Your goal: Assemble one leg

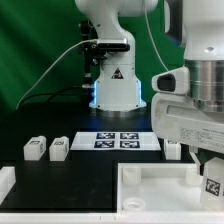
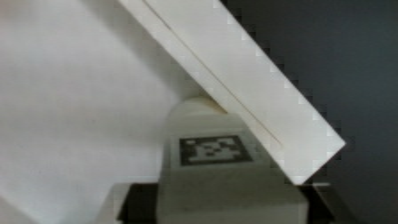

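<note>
My gripper (image 1: 211, 170) is at the exterior view's right, shut on a leg (image 1: 213, 184), a small white block with a black-and-white tag. It holds the leg over the right part of the large white square panel (image 1: 150, 188). In the wrist view the leg (image 2: 214, 150) sits between the dark fingers (image 2: 157, 203) of the gripper (image 2: 224, 206), its far end against the panel's raised edge (image 2: 249, 85). I cannot tell whether it is seated in a socket. Three more legs stand on the table: two at the left (image 1: 35, 148) (image 1: 58, 148) and one at the right (image 1: 172, 148).
The marker board (image 1: 120, 140) lies flat behind the panel, in front of the robot's base (image 1: 115, 85). A white bracket piece (image 1: 5, 182) stands at the exterior view's left edge. The table is black, with a green backdrop behind.
</note>
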Available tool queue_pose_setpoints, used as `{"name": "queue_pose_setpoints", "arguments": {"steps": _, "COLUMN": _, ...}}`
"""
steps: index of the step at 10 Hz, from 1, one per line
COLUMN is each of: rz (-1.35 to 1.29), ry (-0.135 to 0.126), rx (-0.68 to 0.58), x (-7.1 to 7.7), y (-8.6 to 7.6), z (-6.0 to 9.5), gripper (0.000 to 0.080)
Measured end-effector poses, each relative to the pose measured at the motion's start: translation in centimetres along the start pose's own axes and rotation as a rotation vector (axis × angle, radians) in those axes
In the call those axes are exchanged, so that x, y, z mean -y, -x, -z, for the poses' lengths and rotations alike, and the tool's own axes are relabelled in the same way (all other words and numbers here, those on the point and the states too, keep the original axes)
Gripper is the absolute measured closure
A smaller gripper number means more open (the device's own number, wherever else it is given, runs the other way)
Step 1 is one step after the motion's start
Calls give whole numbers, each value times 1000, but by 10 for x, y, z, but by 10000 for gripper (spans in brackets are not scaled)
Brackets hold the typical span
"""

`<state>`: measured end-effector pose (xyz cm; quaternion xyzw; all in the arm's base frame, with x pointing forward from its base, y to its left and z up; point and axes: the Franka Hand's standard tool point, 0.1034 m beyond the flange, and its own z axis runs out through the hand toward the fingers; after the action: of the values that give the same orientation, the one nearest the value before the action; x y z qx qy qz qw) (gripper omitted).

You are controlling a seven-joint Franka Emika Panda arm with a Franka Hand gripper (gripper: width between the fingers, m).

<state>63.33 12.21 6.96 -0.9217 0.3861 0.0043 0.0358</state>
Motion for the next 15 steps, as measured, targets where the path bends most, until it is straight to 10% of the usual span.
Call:
{"name": "queue_pose_setpoints", "arguments": {"steps": 11, "rz": -1144, "ry": -1, "rx": 45, "x": 0, "y": -2, "z": -1, "gripper": 504}}
{"name": "queue_pose_setpoints", "arguments": {"steps": 15, "rz": -1118, "ry": 1, "rx": 45, "x": 0, "y": -1, "z": -2, "gripper": 169}}
